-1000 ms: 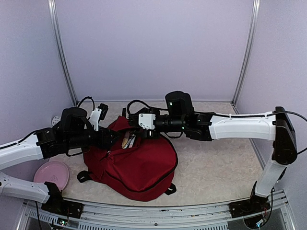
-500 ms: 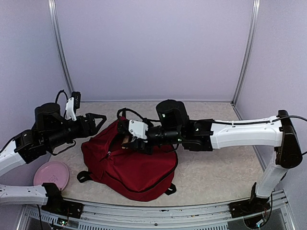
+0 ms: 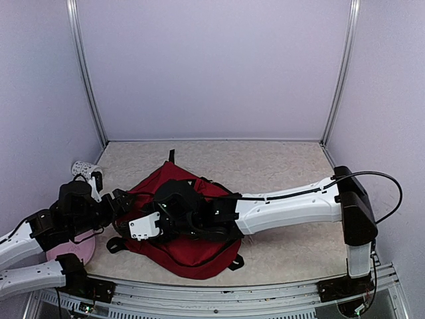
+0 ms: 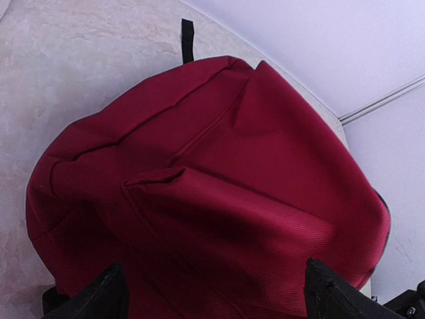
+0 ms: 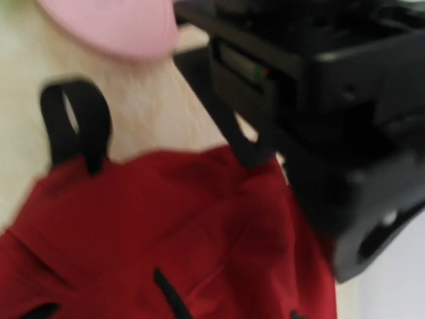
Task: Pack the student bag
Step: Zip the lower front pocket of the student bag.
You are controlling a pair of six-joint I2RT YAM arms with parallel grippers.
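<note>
Big dark red fabric backpack (image 3: 192,256) is slumping left of centre on the beige table (image 3: 285,166). Left gripper (image 4: 216,299) is hovering beside it, spread wide, empty; right gripper (image 3: 143,228) is reaching over its near corner, can't tell if clenched. Guessing they're closing it, so next needs a pinch on a zipper pull.

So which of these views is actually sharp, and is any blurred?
Top external: sharp, evenly lit, only soft shadow beneath the dark red fabric backpack. Left wrist: crisp, the backpack's weave readable. Right wrist: motion-blurred throughout; the round pink plate and the black strap loop are smeared.
</note>
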